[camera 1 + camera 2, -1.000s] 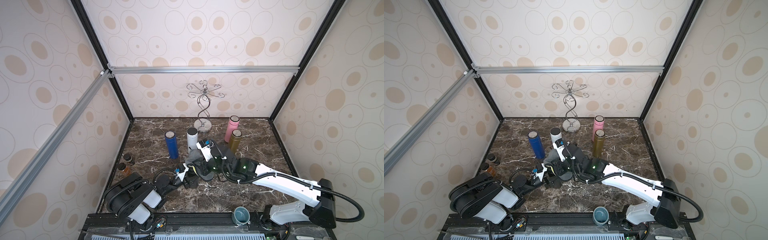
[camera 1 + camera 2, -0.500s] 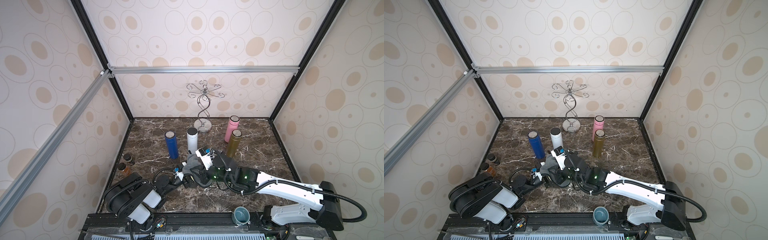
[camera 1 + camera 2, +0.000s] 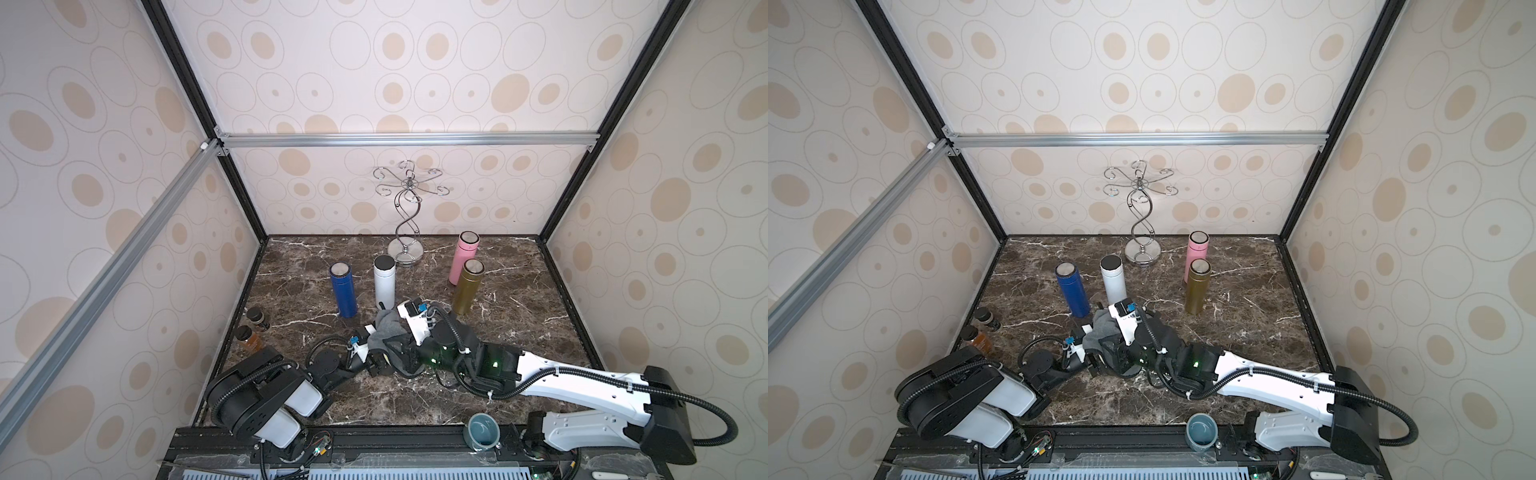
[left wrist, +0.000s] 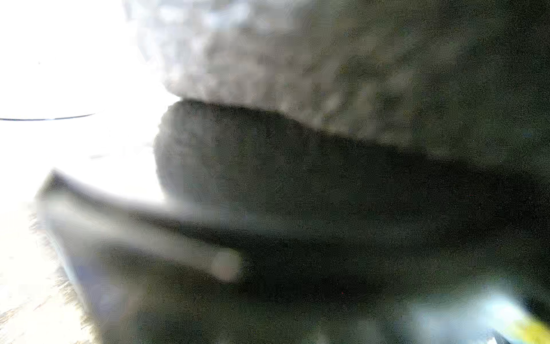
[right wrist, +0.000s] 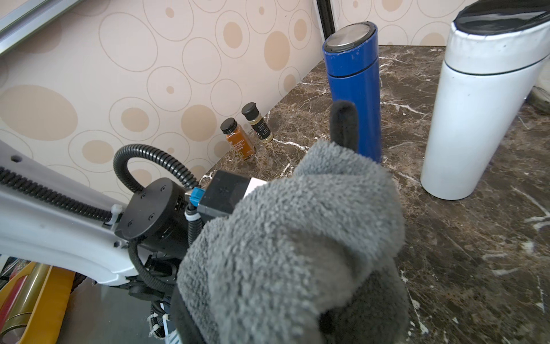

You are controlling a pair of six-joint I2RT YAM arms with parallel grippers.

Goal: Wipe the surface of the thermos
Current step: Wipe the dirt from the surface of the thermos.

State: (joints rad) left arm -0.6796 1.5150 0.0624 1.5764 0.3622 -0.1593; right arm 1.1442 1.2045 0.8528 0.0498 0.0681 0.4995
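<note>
both arms meet low at the front of the marble table, where a grey cloth buries the right gripper, clenched in its folds with only one black tip poking out. the left gripper is also closed, but what it holds cannot be told, since the left wrist view is a blur of cloth and a dark shape. the blue thermos and white thermos stand upright just beyond the cloth.
</note>
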